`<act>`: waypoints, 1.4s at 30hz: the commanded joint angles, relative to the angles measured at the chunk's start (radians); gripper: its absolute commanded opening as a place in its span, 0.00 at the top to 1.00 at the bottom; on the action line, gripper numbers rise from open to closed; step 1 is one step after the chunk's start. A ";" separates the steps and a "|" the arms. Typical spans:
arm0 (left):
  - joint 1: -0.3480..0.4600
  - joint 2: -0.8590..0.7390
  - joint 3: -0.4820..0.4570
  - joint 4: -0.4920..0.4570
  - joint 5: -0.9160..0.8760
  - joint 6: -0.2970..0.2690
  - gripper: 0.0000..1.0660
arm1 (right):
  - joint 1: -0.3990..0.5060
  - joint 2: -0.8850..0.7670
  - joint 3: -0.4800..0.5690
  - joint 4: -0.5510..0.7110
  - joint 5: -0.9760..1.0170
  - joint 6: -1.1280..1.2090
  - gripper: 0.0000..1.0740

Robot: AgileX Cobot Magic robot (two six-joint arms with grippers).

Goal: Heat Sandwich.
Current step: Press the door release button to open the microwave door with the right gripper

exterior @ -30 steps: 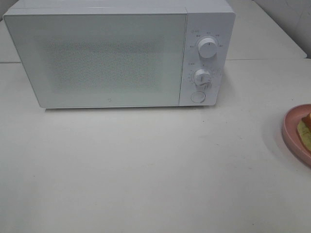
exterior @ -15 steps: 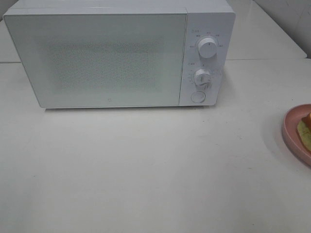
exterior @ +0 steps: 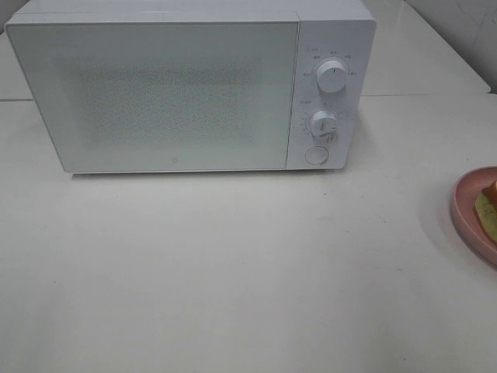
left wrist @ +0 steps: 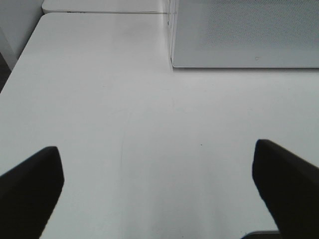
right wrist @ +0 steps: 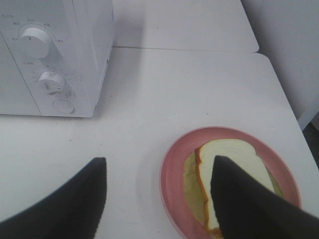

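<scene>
- Looking down from the high camera, we saw a white microwave [exterior: 171, 93] at the back of a white table [exterior: 233, 272], its door shut.
- Its panel carried an upper knob [exterior: 332, 77], a lower knob [exterior: 323, 124] and a round button [exterior: 316, 155] beneath them.
- A pink plate [exterior: 468, 203] sat at the right edge of that view, cut off by the frame and well apart from the microwave.
- The sandwich [right wrist: 227, 154] lay on the plate, a white slice with tan crust on top and a pale yellow-green layer showing at its side.
- The left gripper [left wrist: 155, 154] stood wide, its dark fingers over bare table with nothing between them and the microwave's front corner ahead.
- The right gripper [right wrist: 159, 164] had its jaws apart and gripped nothing.
- One of its fingers hung over the table beside the plate.
- The other covered part of the sandwich; we could not tell whether it touched.
</scene>
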 commanded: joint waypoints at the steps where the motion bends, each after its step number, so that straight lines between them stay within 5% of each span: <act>1: 0.002 -0.026 0.000 -0.001 0.001 -0.006 0.08 | -0.001 0.080 -0.008 0.005 -0.063 0.012 0.36; 7: 0.002 -0.026 0.000 -0.001 0.001 -0.006 0.08 | -0.001 0.182 -0.008 0.005 -0.130 0.012 0.22; 28: 0.002 -0.026 0.000 -0.001 0.001 -0.006 0.08 | -0.001 0.529 -0.007 -0.004 -0.509 0.072 0.30; 35: 0.002 -0.026 0.000 -0.001 0.001 -0.006 0.08 | -0.001 0.603 0.080 0.002 -0.832 0.052 0.30; 42: 0.002 -0.026 0.000 -0.001 0.001 -0.006 0.08 | -0.001 0.694 0.194 0.161 -1.143 -0.085 0.30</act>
